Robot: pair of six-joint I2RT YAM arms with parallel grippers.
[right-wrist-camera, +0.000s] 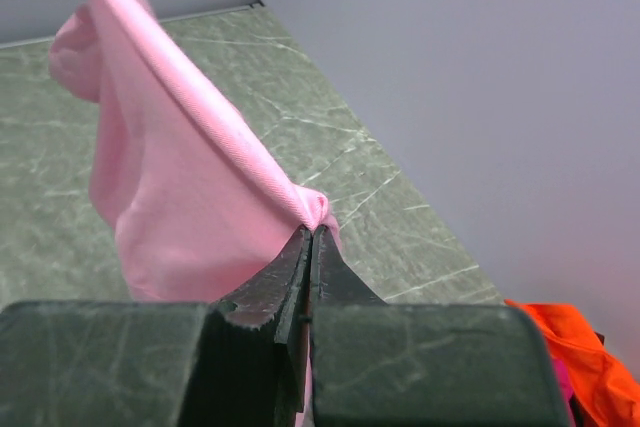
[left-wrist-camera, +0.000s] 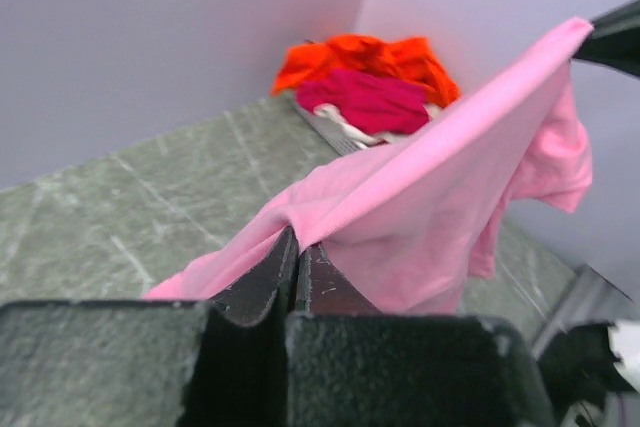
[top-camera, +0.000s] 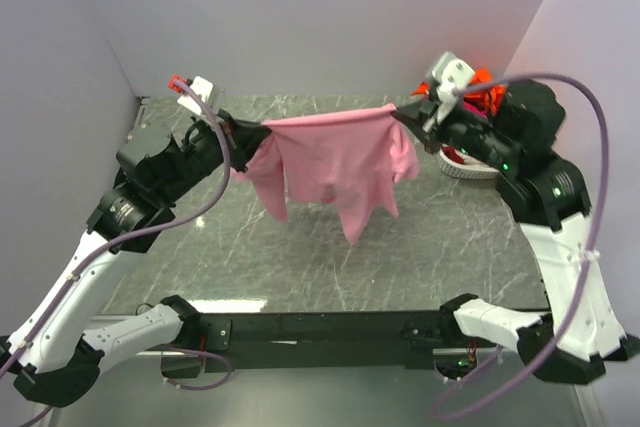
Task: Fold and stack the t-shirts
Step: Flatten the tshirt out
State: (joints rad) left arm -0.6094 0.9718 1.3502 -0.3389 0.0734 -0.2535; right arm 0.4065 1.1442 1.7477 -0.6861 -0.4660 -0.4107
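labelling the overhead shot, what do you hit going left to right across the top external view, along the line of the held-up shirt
left fingers → light pink t-shirt, held up between both arms → right fingers → white basket

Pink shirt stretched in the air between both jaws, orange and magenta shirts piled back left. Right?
One slip: the pile is at the back right, not left. The top view shows the orange shirt there; the left wrist view shows the magenta shirt lying with it. The rest stands: the pink shirt is stretched in the air, both jaws shut on its ends.
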